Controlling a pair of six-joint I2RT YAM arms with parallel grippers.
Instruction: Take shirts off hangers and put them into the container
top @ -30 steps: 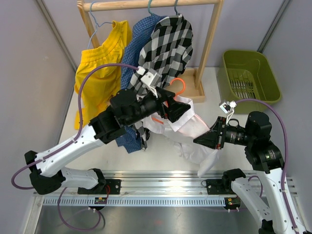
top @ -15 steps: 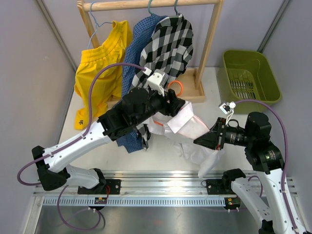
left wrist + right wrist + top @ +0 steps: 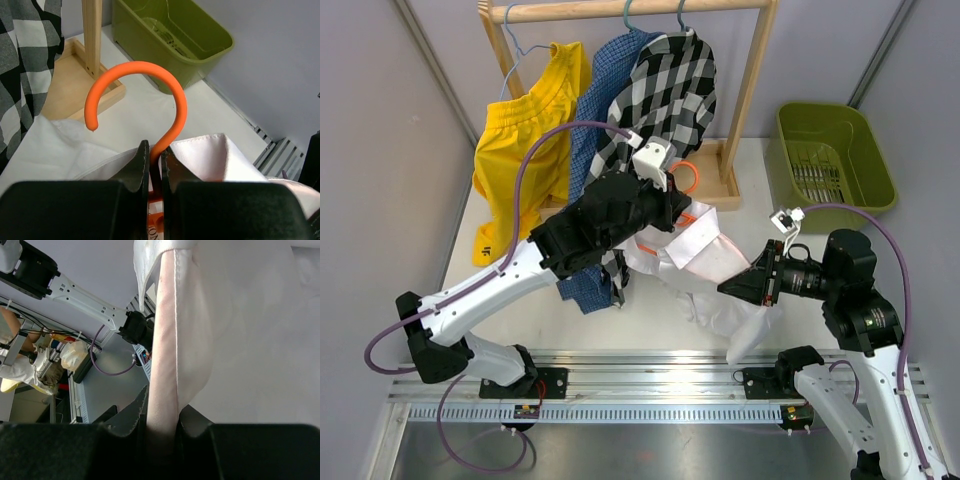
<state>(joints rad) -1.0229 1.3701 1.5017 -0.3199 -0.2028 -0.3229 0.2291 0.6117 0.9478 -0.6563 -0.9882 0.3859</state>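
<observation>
Orange hanger point(image 3: 141, 66) in left pincer point(image 3: 155, 151), white shirt point(image 3: 240, 340) in right pincer point(image 3: 163, 412).

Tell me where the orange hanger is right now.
The orange hanger is mid-frame in the top view, beside the rack's wooden base; the left claw pinches its neck, hook sticking out of the white shirt.

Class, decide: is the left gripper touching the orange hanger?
Touching. In the left wrist view the left gripper is shut on the orange hanger, jaws pinching its neck below the hook.
</observation>
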